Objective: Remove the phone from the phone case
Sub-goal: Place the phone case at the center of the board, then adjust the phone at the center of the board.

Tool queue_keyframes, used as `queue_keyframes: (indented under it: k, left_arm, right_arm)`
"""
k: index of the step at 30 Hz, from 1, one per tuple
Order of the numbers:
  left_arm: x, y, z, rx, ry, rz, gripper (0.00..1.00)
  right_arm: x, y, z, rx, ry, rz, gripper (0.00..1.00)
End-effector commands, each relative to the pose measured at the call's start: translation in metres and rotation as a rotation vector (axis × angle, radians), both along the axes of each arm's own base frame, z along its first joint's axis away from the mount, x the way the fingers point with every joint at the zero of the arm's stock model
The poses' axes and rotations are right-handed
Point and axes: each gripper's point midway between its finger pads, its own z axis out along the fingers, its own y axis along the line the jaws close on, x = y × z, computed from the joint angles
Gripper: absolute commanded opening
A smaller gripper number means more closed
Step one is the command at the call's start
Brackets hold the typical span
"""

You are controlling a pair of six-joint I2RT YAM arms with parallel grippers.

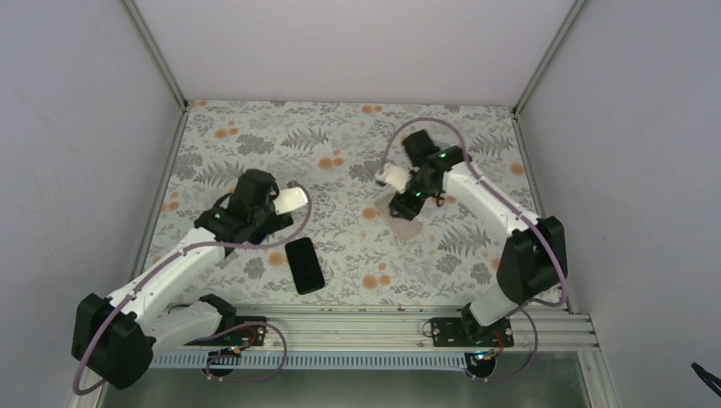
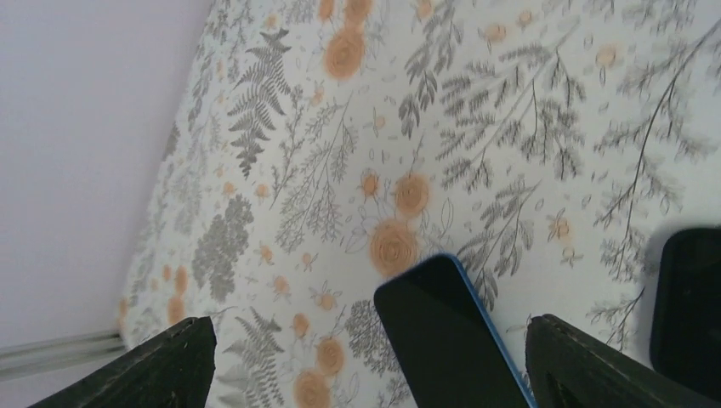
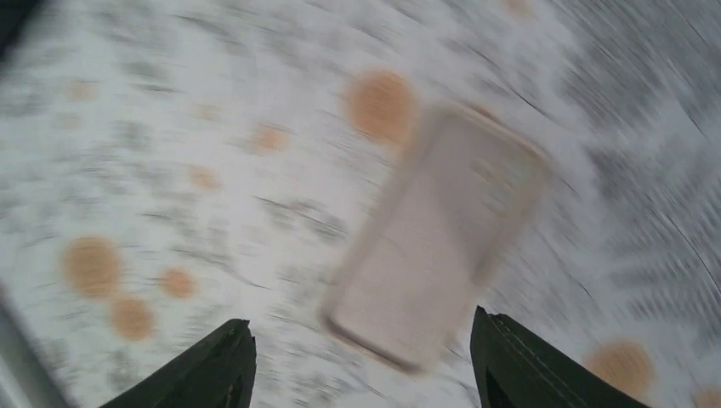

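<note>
count: one phone case [image 1: 404, 218], one blue-edged phone [image 2: 446, 340], one bare phone [image 1: 304, 265].

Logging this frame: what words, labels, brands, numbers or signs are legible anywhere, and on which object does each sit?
No text can be read in any view.
On the slim black smartphone with a blue edge: blank dark screen, no text.
On the second bare black phone: no marking shows.
On the translucent whitish phone case: motion-blurred, nothing legible.

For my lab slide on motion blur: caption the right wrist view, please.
Blurred wrist view: clear phone case lying flat on flowered cloth, ahead of the open tool.
</note>
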Motion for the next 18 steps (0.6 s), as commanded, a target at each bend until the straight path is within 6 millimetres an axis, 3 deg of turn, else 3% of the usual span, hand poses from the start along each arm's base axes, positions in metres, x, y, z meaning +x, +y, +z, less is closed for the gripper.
queue_keyframes:
  k: [1, 4, 8, 13, 18]
  left_arm:
    - [0.007, -0.011, 0.014, -0.189, 0.137, -0.018, 0.91]
    - [0.031, -0.003, 0.041, -0.332, 0.152, 0.010, 0.99]
    - [0.058, 0.020, 0.070, -0.518, 0.189, 0.048, 1.00]
    - [0.076, 0.036, 0.099, -0.680, 0.216, 0.071, 1.00]
    - [0.080, 0.048, 0.110, -0.693, 0.153, 0.112, 1.00]
  right_arm:
    - [-0.082, 0.063, 0.012, 0.010, 0.037, 0.353, 0.66]
    - [-0.132, 0.107, 0.024, 0.042, 0.007, 0.584, 0.69]
    - [-0.187, 0.160, 0.038, 0.125, 0.053, 0.817, 0.67]
    - [-0.237, 0.213, 0.002, 0.084, 0.088, 1.033, 0.65]
    - [-0.251, 0.252, -0.023, 0.090, 0.074, 1.125, 0.64]
